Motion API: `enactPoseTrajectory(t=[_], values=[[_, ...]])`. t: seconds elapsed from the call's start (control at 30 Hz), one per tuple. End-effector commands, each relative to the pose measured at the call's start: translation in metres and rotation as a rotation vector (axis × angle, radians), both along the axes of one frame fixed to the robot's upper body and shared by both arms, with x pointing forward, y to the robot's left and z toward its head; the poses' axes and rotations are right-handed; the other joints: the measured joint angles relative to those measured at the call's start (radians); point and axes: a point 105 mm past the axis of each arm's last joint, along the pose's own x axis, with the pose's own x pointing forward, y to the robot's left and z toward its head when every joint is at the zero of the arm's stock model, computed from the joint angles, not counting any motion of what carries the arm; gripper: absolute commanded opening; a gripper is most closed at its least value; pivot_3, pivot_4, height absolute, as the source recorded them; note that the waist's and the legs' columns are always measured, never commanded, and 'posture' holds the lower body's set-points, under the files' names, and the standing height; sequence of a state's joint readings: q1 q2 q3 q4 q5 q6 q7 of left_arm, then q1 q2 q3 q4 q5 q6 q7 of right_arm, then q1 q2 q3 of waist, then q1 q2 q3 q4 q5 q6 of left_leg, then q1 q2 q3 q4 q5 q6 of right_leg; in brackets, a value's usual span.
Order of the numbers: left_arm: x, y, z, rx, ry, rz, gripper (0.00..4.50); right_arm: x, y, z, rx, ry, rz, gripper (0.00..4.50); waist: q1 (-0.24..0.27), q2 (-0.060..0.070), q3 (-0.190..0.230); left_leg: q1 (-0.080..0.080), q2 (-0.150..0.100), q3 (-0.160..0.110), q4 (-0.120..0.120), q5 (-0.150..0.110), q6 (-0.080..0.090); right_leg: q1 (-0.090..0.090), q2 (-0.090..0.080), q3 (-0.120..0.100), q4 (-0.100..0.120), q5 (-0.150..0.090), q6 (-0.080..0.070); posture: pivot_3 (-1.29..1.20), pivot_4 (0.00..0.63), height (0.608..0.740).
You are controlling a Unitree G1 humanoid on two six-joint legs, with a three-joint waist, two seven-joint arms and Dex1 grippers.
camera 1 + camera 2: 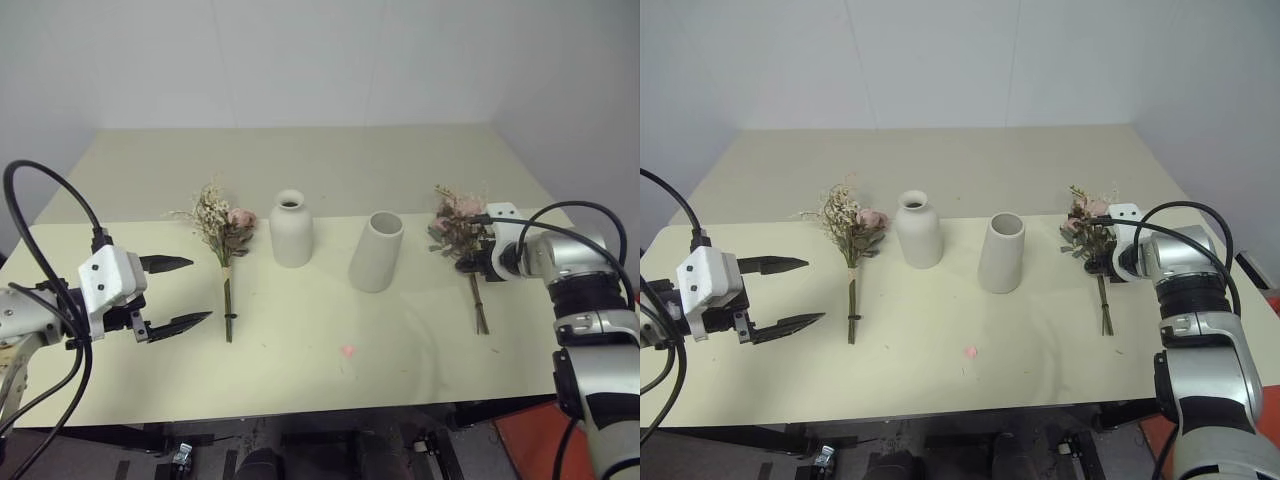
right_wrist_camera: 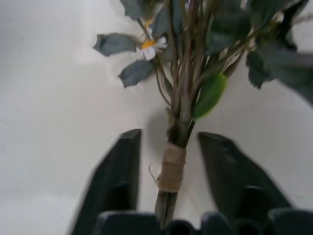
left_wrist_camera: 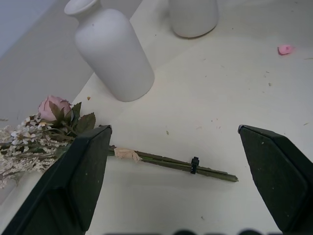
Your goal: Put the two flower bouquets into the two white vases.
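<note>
While both vases stand empty mid-table, we see each bouquet lying flat beside them.

We find the bottle-shaped vase and the wide-mouthed vase upright, near each other, mouths showing nothing inside. Our left gripper hangs wide open, holding nothing, just beside the left bouquet. Our right gripper straddles the right bouquet at its twine wrap, fingers partly closed, gaps showing on both sides.
</note>
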State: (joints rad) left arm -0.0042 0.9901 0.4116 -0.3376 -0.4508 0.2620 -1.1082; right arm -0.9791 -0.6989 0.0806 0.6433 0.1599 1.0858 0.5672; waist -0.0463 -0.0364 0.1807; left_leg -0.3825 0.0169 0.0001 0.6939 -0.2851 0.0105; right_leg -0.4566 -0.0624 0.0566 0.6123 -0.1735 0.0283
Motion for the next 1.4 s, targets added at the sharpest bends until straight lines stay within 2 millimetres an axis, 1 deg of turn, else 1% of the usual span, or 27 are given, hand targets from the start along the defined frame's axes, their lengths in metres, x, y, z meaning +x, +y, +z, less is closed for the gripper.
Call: enactPoseTrajectory(t=[0.03, 0.07, 0.1, 0.17, 0.23, 0.3, 0.33, 0.37, 0.4, 0.43, 0.47, 0.5, 0.53, 0.57, 0.6, 0.67, 0.7, 0.73, 0.77, 0.8, 0.93, 1.03, 1.2, 1.3, 1.4], values=[[-0.002, -0.002, 0.011, 0.009, -0.058, 0.003, 4.50, 0.006, -0.001, 0.014, -0.008, -0.041, 0.003, 0.59, 0.000, 0.000, 0.000, 0.000, 0.000, 0.000, 0.000, 0.000, 0.000, 0.000, 0.000, 0.000, 0.000, 0.000, 0.000, 0.00, 0.150, 0.740], [-0.002, -0.003, 0.010, 0.008, -0.058, 0.002, 4.50, 0.006, -0.001, 0.013, -0.004, -0.040, -0.002, 0.34, 0.000, 0.000, 0.000, 0.000, 0.000, 0.000, 0.000, 0.000, 0.000, 0.000, 0.000, 0.000, 0.000, 0.000, 0.000, 0.00, 0.150, 0.740], [-0.002, -0.004, 0.010, 0.003, -0.057, -0.002, 4.50, 0.007, -0.001, 0.014, -0.001, -0.046, -0.010, 0.18, 0.000, 0.000, 0.000, 0.000, 0.000, 0.000, 0.000, 0.000, 0.000, 0.000, 0.000, 0.000, 0.000, 0.000, 0.000, 0.00, 0.150, 0.740], [-0.002, -0.008, 0.011, -0.009, -0.055, -0.014, 4.50, 0.009, 0.000, 0.020, 0.028, -0.078, -0.026, 0.18, 0.000, 0.000, 0.000, 0.000, 0.000, 0.000, 0.000, 0.000, 0.000, 0.000, 0.000, 0.000, 0.000, 0.000, 0.000, 0.00, 0.150, 0.740], [0.000, -0.011, 0.013, -0.011, -0.055, -0.024, 4.50, 0.015, -0.002, 0.033, -0.027, -0.169, -0.044, 0.18, 0.000, 0.000, 0.000, 0.000, 0.000, 0.000, 0.000, 0.000, 0.000, 0.000, 0.000, 0.000, 0.000, 0.000, 0.000, 0.00, 0.150, 0.740], [0.003, -0.011, 0.014, -0.007, -0.060, -0.024, 4.50, 0.022, 0.006, 0.056, -0.013, -0.332, -0.039, 0.18, 0.000, 0.000, 0.000, 0.000, 0.000, 0.000, 0.000, 0.000, 0.000, 0.000, 0.000, 0.000, 0.000, 0.000, 0.000, 0.00, 0.150, 0.740], [0.004, -0.011, 0.016, -0.011, -0.061, -0.024, 4.50, 0.026, 0.016, 0.077, 0.040, -0.495, -0.027, 0.18, -0.001, 0.000, 0.000, 0.000, 0.000, 0.000, 0.000, 0.000, 0.000, 0.000, 0.000, 0.000, 0.001, 0.000, 0.000, 0.00, 0.150, 0.740], [0.005, -0.013, 0.020, -0.031, -0.068, -0.030, 4.50, 0.024, 0.028, 0.111, 0.002, -0.794, 0.004, 0.18, -0.003, 0.000, 0.000, 0.000, 0.000, 0.000, 0.000, 0.000, 0.000, 0.000, 0.000, 0.000, 0.001, 0.000, 0.000, 0.00, 0.150, 0.740], [0.006, -0.014, 0.022, -0.047, -0.073, -0.035, 4.50, 0.015, 0.036, 0.135, -0.023, -1.004, 0.016, 0.18, -0.003, 0.000, 0.000, 0.000, 0.000, 0.000, -0.001, 0.000, 0.000, -0.001, 0.000, 0.001, 0.002, 0.000, 0.000, 0.00, 0.150, 0.740], [0.006, -0.016, 0.025, -0.061, -0.077, -0.042, 4.50, 0.005, 0.047, 0.151, -0.015, -1.145, 0.042, 0.18, -0.005, 0.001, 0.000, -0.001, 0.001, -0.001, -0.001, 0.000, 0.000, -0.001, 0.001, 0.000, 0.003, 0.000, 0.000, 0.00, 0.150, 0.740], [0.007, -0.017, 0.027, -0.073, -0.079, -0.047, 4.50, -0.001, 0.055, 0.159, 0.038, -1.194, 0.056, 0.18, -0.007, 0.001, 0.000, -0.001, 0.001, -0.001, -0.001, 0.000, 0.000, -0.002, 0.001, 0.000, 0.004, 0.000, 0.000, 0.00, 0.150, 0.740], [0.008, -0.017, 0.027, -0.067, -0.080, -0.047, 4.50, -0.001, 0.062, 0.167, 0.144, -1.207, 0.025, 0.18, -0.010, 0.001, 0.000, -0.001, 0.001, -0.001, -0.001, 0.000, 0.000, -0.002, 0.001, 0.000, 0.006, 0.000, 0.000, 0.00, 0.150, 0.740], [0.008, -0.017, 0.027, -0.062, -0.080, -0.046, 4.50, -0.001, 0.067, 0.172, 0.218, -1.214, 0.003, 0.18, -0.012, 0.001, 0.000, -0.001, 0.001, -0.001, 0.000, 0.000, -0.001, -0.002, 0.001, 0.001, 0.008, 0.000, 0.000, 0.00, 0.150, 0.740], [0.008, -0.017, 0.026, -0.056, -0.079, -0.044, 4.50, -0.004, 0.073, 0.175, 0.272, -1.234, 0.021, 0.18, -0.014, 0.001, 0.000, -0.001, 0.000, -0.001, 0.000, 0.000, -0.001, -0.002, 0.000, 0.001, 0.010, 0.000, 0.000, 0.00, 0.150, 0.740], [0.008, -0.017, 0.025, -0.053, -0.076, -0.043, 4.50, -0.010, 0.083, 0.179, 0.316, -1.283, 0.093, 0.18, -0.014, 0.001, 0.000, 0.000, 0.000, -0.001, 0.001, 0.001, -0.001, -0.002, 0.000, 0.001, 0.011, 0.000, 0.000, 0.00, 0.150, 0.740], [0.008, -0.016, 0.024, -0.047, -0.072, -0.039, 4.50, -0.031, 0.102, 0.189, 0.404, -1.426, 0.286, 0.18, -0.011, 0.001, 0.000, 0.001, 0.000, -0.001, 0.000, 0.001, -0.001, -0.001, 0.000, 0.000, 0.011, 0.000, 0.000, 0.00, 0.150, 0.740], [0.007, -0.015, 0.023, -0.044, -0.072, -0.037, 4.50, -0.040, 0.107, 0.193, 0.421, -1.486, 0.346, 0.18, -0.010, 0.001, 0.000, 0.001, 0.000, -0.002, 0.000, 0.001, -0.001, -0.001, 0.000, 0.000, 0.011, 0.000, 0.000, 0.00, 0.150, 0.740], [0.007, -0.015, 0.023, -0.042, -0.072, -0.036, 4.50, -0.045, 0.110, 0.195, 0.443, -1.519, 0.367, 0.18, -0.011, 0.001, 0.000, 0.001, 0.000, -0.002, 0.000, 0.001, -0.001, -0.001, 0.000, 0.000, 0.011, 0.000, 0.000, 0.00, 0.150, 0.740], [0.007, -0.014, 0.023, -0.041, -0.072, -0.035, 4.50, -0.047, 0.110, 0.196, 0.455, -1.536, 0.373, 0.18, -0.013, 0.001, 0.000, 0.001, 0.000, -0.002, 0.000, 0.001, -0.001, -0.001, 0.000, 0.000, 0.011, 0.000, 0.000, 0.00, 0.150, 0.740], [0.006, -0.014, 0.023, -0.040, -0.071, -0.034, 4.50, -0.047, 0.113, 0.197, 0.505, -1.528, 0.377, 0.18, -0.014, 0.001, 0.000, 0.001, 0.000, -0.002, 0.000, 0.001, -0.001, -0.001, 0.000, 0.000, 0.011, 0.000, 0.000, 0.00, 0.150, 0.740], [0.004, -0.011, 0.021, -0.035, -0.065, -0.029, 4.50, -0.049, 0.129, 0.200, 0.593, -1.503, 0.431, 0.18, -0.017, 0.001, 0.000, 0.004, 0.001, -0.001, 0.000, 0.001, -0.001, -0.001, 0.000, 0.001, 0.013, 0.000, 0.000, 0.00, 0.150, 0.740], [0.004, -0.012, 0.020, -0.034, -0.066, -0.028, 4.50, -0.049, 0.136, 0.197, 0.585, -1.481, 0.467, 0.18, -0.022, 0.001, 0.000, 0.004, 0.001, -0.001, 0.000, 0.001, -0.001, -0.001, 0.001, 0.001, 0.014, 0.000, 0.000, 0.00, 0.150, 0.740], [0.003, -0.011, 0.019, -0.032, -0.073, -0.016, 4.50, -0.045, 0.137, 0.192, 0.619, -1.420, 0.431, 0.18, -0.023, 0.001, 0.000, 0.004, 0.001, -0.001, 0.000, 0.001, -0.001, -0.001, 0.001, 0.001, 0.014, 0.000, 0.000, 0.00, 0.150, 0.740], [0.003, -0.011, 0.017, -0.031, -0.074, -0.008, 4.50, -0.047, 0.144, 0.182, 0.619, -1.380, 0.452, 0.18, -0.022, 0.001, 0.000, 0.004, 0.001, -0.001, 0.000, 0.001, -0.001, -0.001, 0.001, 0.001, 0.014, 0.000, 0.000, 0.00, 0.150, 0.740], [0.003, -0.012, 0.018, -0.032, -0.076, -0.011, 4.50, -0.051, 0.145, 0.180, 0.625, -1.373, 0.455, 0.18, -0.022, 0.001, 0.000, 0.004, 0.000, -0.001, 0.000, 0.001, -0.001, -0.001, 0.001, 0.001, 0.014, 0.000, 0.000, 0.00, 0.150, 0.740]])
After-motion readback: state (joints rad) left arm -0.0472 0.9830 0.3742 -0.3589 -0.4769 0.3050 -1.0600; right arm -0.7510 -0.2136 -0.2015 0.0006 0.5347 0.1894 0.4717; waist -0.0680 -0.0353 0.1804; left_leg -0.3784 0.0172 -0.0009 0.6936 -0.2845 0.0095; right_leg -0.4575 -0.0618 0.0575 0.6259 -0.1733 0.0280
